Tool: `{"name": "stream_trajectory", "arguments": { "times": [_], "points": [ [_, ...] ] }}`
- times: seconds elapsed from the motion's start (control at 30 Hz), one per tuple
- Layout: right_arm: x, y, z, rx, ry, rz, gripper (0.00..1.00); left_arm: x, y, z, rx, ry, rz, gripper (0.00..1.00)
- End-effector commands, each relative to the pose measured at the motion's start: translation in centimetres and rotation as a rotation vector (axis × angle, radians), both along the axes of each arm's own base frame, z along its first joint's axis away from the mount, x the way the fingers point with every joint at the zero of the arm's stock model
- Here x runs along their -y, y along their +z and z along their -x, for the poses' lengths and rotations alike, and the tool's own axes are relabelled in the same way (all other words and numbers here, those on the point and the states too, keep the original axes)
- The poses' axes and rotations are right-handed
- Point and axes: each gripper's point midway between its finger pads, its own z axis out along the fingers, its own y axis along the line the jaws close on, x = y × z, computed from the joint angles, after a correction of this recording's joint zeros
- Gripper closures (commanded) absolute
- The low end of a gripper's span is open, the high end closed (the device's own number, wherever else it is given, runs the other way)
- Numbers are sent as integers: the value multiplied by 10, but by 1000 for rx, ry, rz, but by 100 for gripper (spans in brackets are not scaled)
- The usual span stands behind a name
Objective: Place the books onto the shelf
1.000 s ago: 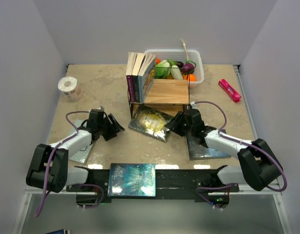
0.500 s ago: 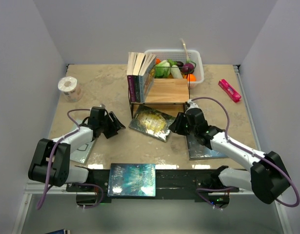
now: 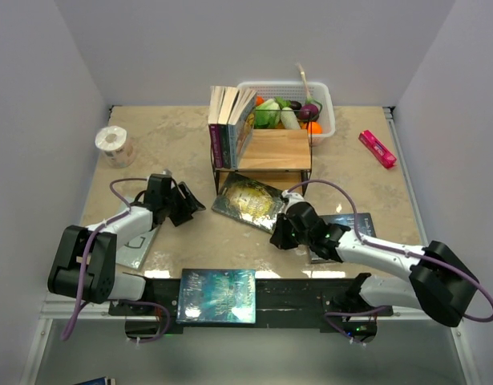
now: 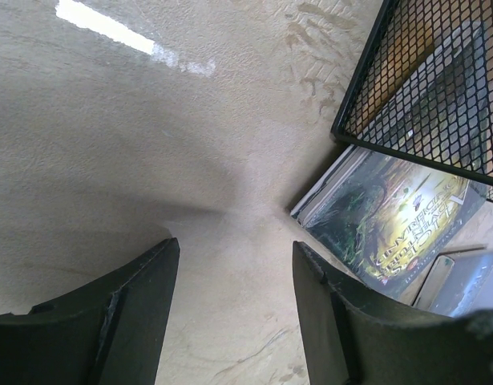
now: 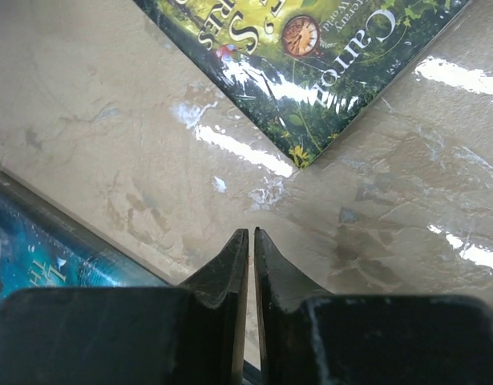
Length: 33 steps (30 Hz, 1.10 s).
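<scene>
- The right gripper [image 5: 252, 234], pinched together and empty, is set near the corner of the green-gold book [image 5: 310, 56], mid-frame, probably for nudging it.
- The left gripper [image 4: 234, 250] is held wide, empty.
- The shelf [image 3: 274, 149] is seen above centre, partly filled.

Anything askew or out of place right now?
Yes. The green-gold book lies flat and skewed, a corner by the foot of the shelf. The right gripper is shut on nothing just off its near corner. The teal book rests on the black rail between the arm bases.
</scene>
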Motion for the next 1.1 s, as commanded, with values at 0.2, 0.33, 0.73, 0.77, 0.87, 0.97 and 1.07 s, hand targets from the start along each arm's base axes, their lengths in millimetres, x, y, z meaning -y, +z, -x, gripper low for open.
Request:
{"name": "stream_trajectory", "arguments": {
  "times": [0.2,0.33,0.73,0.77,0.87,0.97,1.07],
  "points": [
    [-9,-20,-30,54,-102,58,98,-9,1,3,3,11,-28,36],
    [-13,-20,-40,70,-131,60,100,-8,1,6,1,4,-29,36],
    [-27,-4,-73,127,-222,49,100,-8,0,6,2,-3,-27,36],
    [-28,-6,-74,126,-226,53,100,-8,-1,7,-2,-3,-27,36],
    [-37,-1,-80,130,-229,32,100,-8,-3,9,-6,-7,-28,36],
    [-45,2,-85,130,-231,16,100,-8,-5,11,-9,-8,-27,36],
    [-51,3,-91,128,-236,9,100,-8,-4,10,-5,-11,-25,36]
  ]
}}
